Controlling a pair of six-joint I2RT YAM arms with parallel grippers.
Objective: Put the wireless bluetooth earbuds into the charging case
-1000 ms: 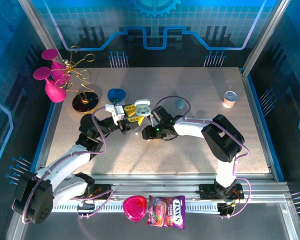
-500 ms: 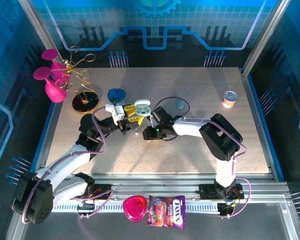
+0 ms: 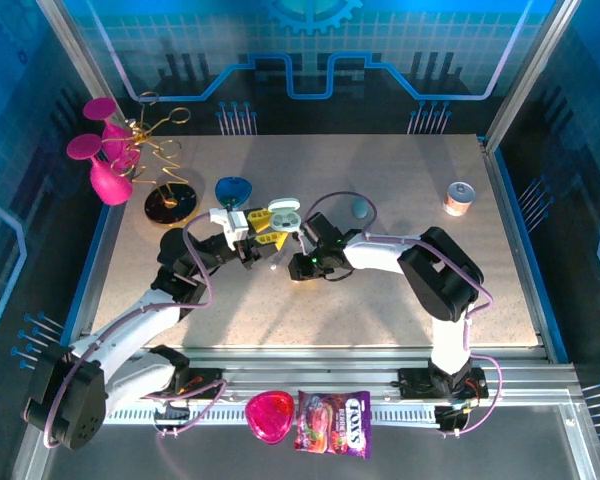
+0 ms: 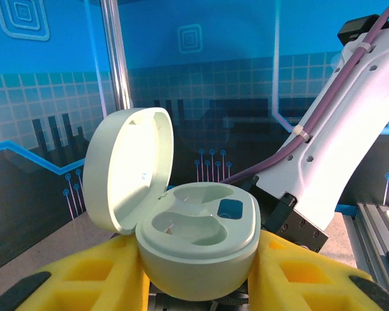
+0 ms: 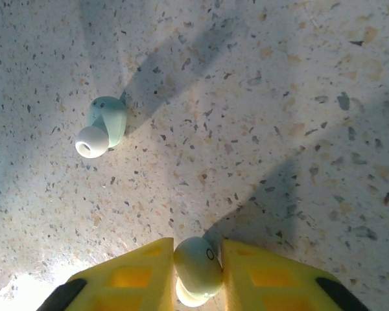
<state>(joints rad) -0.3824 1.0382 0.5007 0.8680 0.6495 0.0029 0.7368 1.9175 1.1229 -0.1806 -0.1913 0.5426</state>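
Mint stubby plastic earbud: clamped in right tool | second mint earbud: on speckled counter, up-left of it | left tool: clamps open mint oval case

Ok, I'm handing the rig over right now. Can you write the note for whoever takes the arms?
Left gripper: shut on the pale mint pebble-shaped plastic charging case. The lid stands open and both wells look empty.
Right gripper: down at the speckled table, with its yellow fingers closed on one pale mint plastic earbud.
A second mint earbud lies loose on the table, apart from that gripper.
Done: the case is open and the first bud is gripped.
Left: lift the bud, seat it in a well, then fetch and seat the second.
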